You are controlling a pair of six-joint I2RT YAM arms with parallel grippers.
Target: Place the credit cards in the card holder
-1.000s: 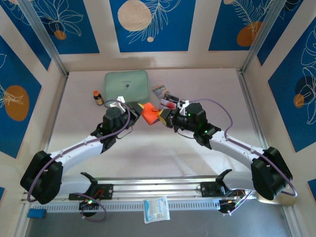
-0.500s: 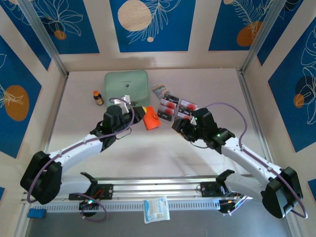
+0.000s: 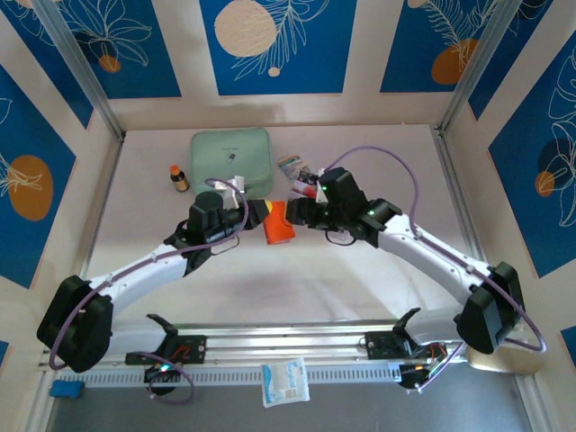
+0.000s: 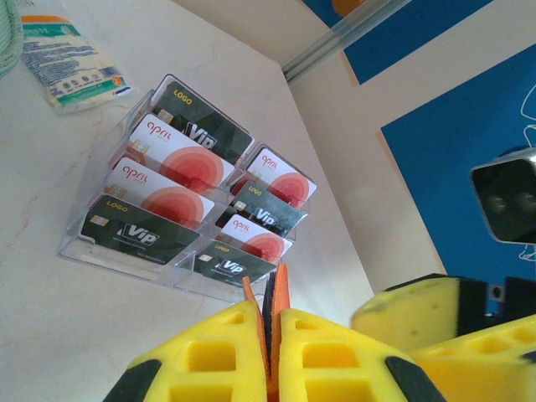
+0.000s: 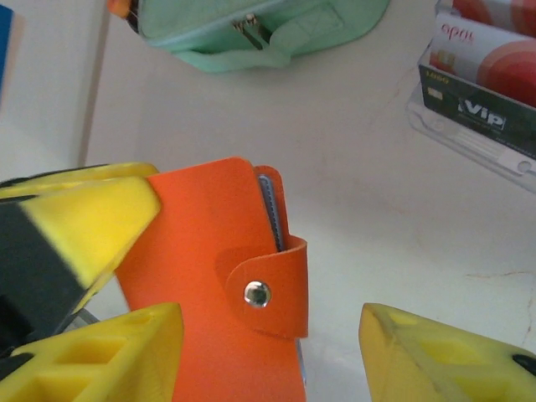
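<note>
The orange card holder (image 3: 279, 222) is off the table, its snap tab (image 5: 268, 293) fastened. My left gripper (image 3: 256, 211) is shut on one edge of it; the yellow fingers (image 4: 218, 352) pinch the orange edge (image 4: 282, 289). My right gripper (image 3: 296, 211) is open, and the card holder (image 5: 209, 276) sits between its jaws close to the left finger (image 5: 100, 360), with a wide gap to the other finger. Several credit cards (image 4: 172, 201) stand in a clear tiered rack (image 3: 307, 185) just behind the right gripper.
A mint-green zip pouch (image 3: 231, 157) lies at the back, a small brown bottle (image 3: 179, 177) to its left. A striped packet (image 3: 290, 164) lies beside the rack. The cage posts and walls close in the sides.
The right arm pulled back toward the near side, then swung forward to the card holder again with its jaws opening. The left gripper kept hold, and the holder now hangs straighter.
</note>
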